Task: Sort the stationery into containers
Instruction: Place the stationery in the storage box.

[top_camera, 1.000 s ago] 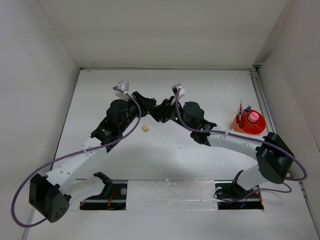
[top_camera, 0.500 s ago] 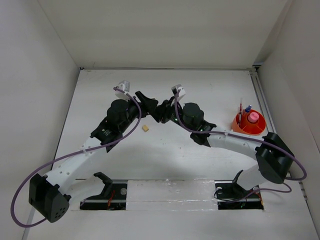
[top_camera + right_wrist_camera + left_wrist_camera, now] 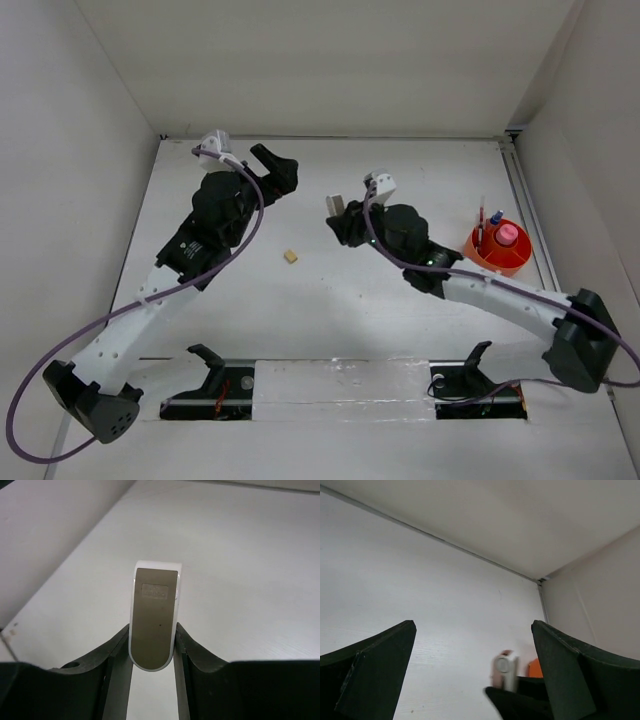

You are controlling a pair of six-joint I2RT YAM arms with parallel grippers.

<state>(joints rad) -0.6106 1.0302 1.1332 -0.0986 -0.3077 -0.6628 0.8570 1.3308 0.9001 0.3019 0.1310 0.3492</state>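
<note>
**Orange cup part-filled, one piece clamped in the right claw**

The small round orange-red plastic cup [image 3: 476, 250] stood at the right side of the white table [image 3: 330, 310], near the right wall. It was the only container in view. Three things stood in it: a pink-capped tube [image 3: 508, 236] towards the near right side, a clear blue-capped bottle [image 3: 496, 217] behind it, and a thin red pen [image 3: 481, 215] rising upright at the left rim. Whether anything lay lower in the cup could not be told from above.

The right gripper [image 3: 338, 222] hung over the middle of the table, well to the left of the cup. Its fingers were closed on a flat, round-ended white-edged piece [image 3: 155, 615] with a dull brown face, which stuck out past the fingertips.

The left gripper [image 3: 277, 165] was just left of the middle of the table with its jaws spread wide and nothing between them.

A tiny tan eraser cube [image 3: 291, 257] lay loose on the table, nearer than both grippers and touching neither.
</note>
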